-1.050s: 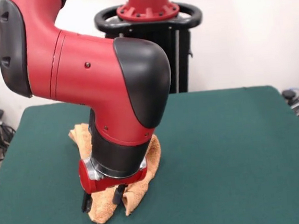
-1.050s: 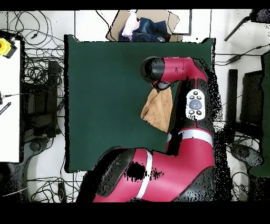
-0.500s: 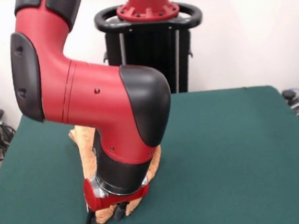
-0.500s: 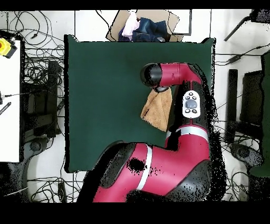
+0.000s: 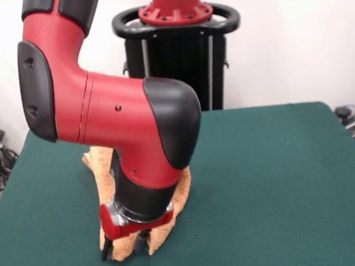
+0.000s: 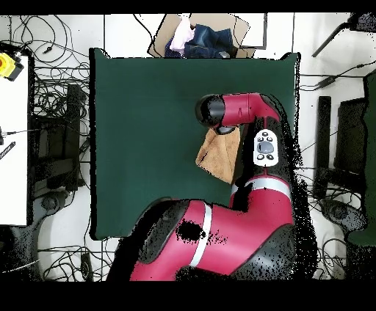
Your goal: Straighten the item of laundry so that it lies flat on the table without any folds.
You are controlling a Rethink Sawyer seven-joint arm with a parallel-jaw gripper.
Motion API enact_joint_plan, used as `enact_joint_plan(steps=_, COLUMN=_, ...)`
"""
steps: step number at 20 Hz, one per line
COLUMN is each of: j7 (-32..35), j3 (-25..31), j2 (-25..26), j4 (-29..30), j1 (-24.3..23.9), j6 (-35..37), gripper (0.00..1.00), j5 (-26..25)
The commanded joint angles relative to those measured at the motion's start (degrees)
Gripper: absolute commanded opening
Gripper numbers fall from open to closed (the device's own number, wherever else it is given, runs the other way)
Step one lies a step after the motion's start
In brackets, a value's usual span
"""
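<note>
Towel [image 5: 181,188] lies bunched on the green table [image 5: 275,180], its long axis running from far-left toward the near edge. My pincer [image 5: 123,246] straddles its near end, fingers spread.

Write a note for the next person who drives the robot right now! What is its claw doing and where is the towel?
Gripper: down at the towel's near end in the front view, fingers apart, one on each side of the cloth's edge; whether they pinch it yet is unclear.
Towel: bunched and folded on the green table, mostly hidden under the arm. From above, only a tan wedge shows beside the arm.
Done: the gripper has reached the towel.
Left: grip an edge, pull the cloth out, and smooth every fold until it lies flat.
</note>
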Motion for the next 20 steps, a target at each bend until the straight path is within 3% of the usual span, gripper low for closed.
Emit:
enact_joint_plan(steps=1, j7=7.38, j3=-3.52, j2=-3.81, j4=13.45, j1=1.2, j6=-6.57, gripper=1.0, j5=-4.48)
enact_joint_plan(steps=12, j7=8.38, j3=-6.18, j2=-1.98, j4=19.47, j1=-0.7, j6=-21.66, gripper=1.0, j5=-9.23)
enact_joint_plan(steps=20, j7=12.64, j3=-10.97, j2=4.42, j4=18.4, j1=0.12, j6=-33.15, gripper=1.0, j5=-11.55)
